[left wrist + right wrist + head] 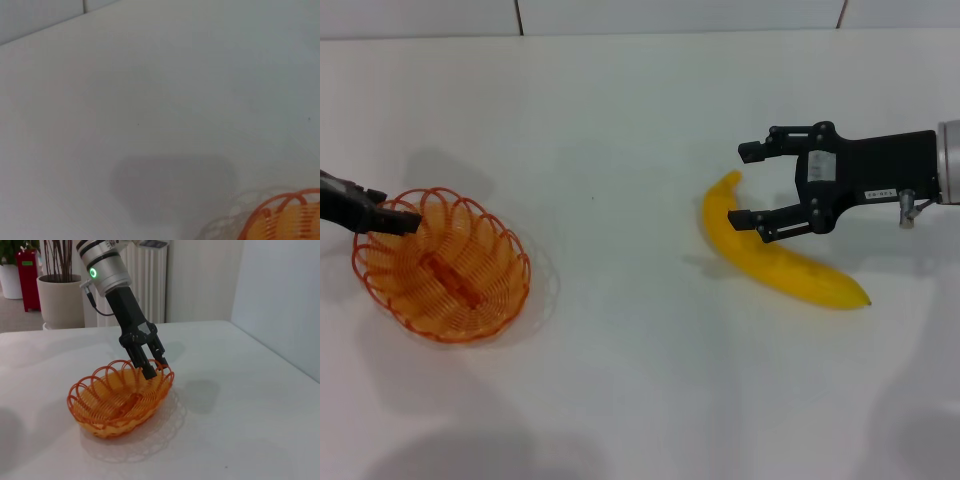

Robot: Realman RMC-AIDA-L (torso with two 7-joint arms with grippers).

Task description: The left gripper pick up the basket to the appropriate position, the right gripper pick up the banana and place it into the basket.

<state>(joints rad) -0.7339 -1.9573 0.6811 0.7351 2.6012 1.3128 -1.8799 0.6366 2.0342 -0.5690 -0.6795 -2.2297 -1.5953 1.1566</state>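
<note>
Head view: the white table [640, 120] carries the basket [442, 265] and the banana [775, 255], well apart from one another. Taking the basket as landmark, the left gripper [400, 222] reaches in from the side away from the banana, its fingers straddling the scalloped rim, one inside the rim and one outside. The right wrist view shows this same left gripper [152, 366] descending steeply onto the basket [120, 397], fingers [148, 371] about the wire loops; whether they actually clamp the rim cannot be told. The basket sits flat on the table, upright and with nothing in it. The banana lies on its side on the table, far from the basket on the right arm's side, its curved stem end nearest the basket and its pointed tip farthest. The right gripper [747, 185] hovers over the stem end of the banana, jaws spread wide apart, holding nothing. Left wrist view: only a corner of the basket [285, 217] and bare table [160, 75] appear
</note>
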